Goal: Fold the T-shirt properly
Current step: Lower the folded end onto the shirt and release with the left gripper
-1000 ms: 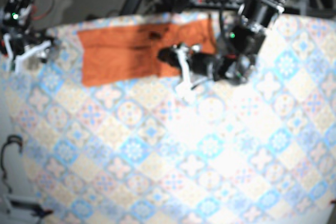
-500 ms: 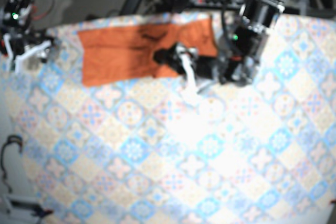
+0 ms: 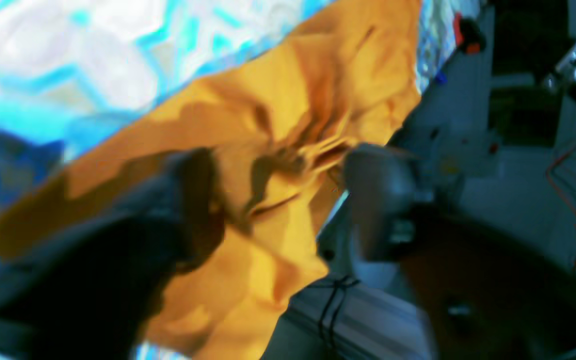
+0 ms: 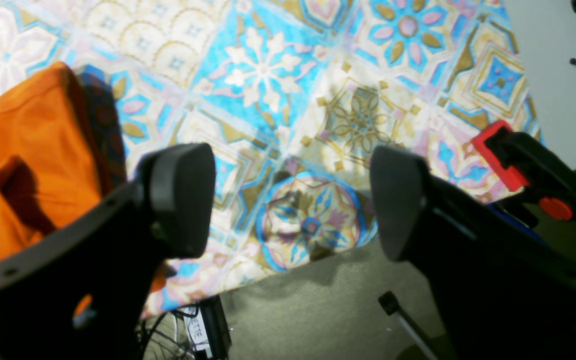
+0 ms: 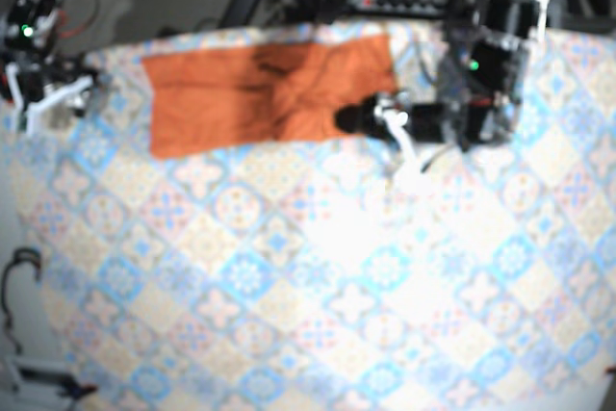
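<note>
Jaws of the left gripper are seen well apart, almost at full width. Wrinkled orange cloth of the T-shirt lies in the gap between them. The dark finger appears to be touching the cloth, but the cloth is not pressed from both sides, so nothing is held.

In the blurred base view, the left arm is reached in from the far right side of the worktop. It is bent low, and its gripper is pointed at the lower right corner of the shirt. The right arm is kept at the far left corner of the worktop, with the right gripper near the left edge of the shirt and apart from it.

One T-shirt is counted, two arms, and two fingers on each gripper. One red and black clamp is seen at the worktop's edge in the right wrist view.

The jaws of the right gripper are also opened wide. Nothing is held between them; only the patterned cover of the worktop is seen in the gap. The T-shirt is spread as a wide band along the far side of the worktop, and it is creased in its right half.
</note>
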You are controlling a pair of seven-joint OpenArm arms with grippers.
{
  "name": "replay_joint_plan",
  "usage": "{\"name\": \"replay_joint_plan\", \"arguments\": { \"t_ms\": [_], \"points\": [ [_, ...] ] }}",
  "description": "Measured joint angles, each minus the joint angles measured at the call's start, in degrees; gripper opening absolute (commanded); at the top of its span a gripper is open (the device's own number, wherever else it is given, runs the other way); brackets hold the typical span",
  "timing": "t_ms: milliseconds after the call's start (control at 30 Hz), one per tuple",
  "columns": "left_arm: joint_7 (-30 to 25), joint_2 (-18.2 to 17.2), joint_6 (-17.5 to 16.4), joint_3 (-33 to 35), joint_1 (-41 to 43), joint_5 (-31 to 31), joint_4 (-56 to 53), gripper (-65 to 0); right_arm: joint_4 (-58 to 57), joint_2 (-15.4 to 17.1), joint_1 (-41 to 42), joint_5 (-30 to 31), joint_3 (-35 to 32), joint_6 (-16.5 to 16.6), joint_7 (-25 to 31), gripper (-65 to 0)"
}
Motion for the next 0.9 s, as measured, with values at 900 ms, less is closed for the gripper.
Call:
{"name": "replay_joint_plan", "arguments": {
  "t_ms": [900],
  "points": [
    [0.0, 4.8, 0.0, -5.8, 3.1, 4.0, -6.6, -65.0, 0.0, -0.2, 0.0, 0.0, 0.0, 0.0, 0.0, -18.5]
  ]
}}
